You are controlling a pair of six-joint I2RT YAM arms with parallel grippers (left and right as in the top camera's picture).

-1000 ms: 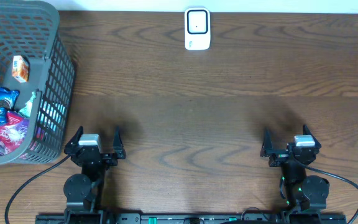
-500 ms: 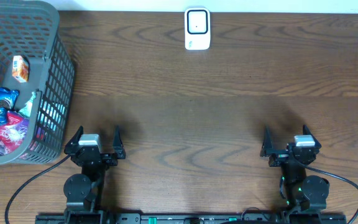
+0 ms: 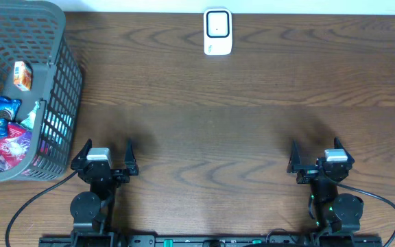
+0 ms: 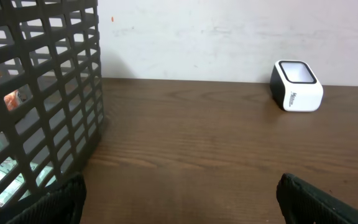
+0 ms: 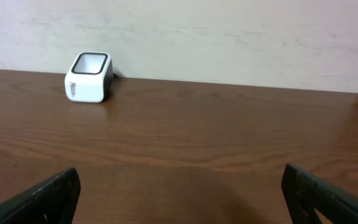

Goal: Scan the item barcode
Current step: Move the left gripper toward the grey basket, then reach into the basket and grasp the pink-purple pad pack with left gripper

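One brown wood-grain desk [image 3: 211, 123] was recorded, backed by a pale wall [image 4: 229, 37]. One dark grey mesh basket [image 3: 66, 89] was placed at the far left corner of the desk. Inside it an orange packet [image 3: 22, 75], a blue wrapper [image 3: 5, 110] and a red bag [image 3: 9, 147] were seen spread out, mostly towards its near end, their barcodes not legible. One white scanner [image 3: 217, 31] with a dark-framed window was stood at the middle of the far edge, well apart from the basket and from both arms. The left claw [image 3: 108, 147] was parked at the near edge, just right of the basket's near corner, its jaws spread wide and nothing held between them. In the left wrist view its dark fingers [image 4: 55, 199] were seen at the lower corners with bare desk between. The right claw [image 3: 315, 147] was parked at the near edge on the right, likewise wide open and empty, with the scanner seen far off to its left.
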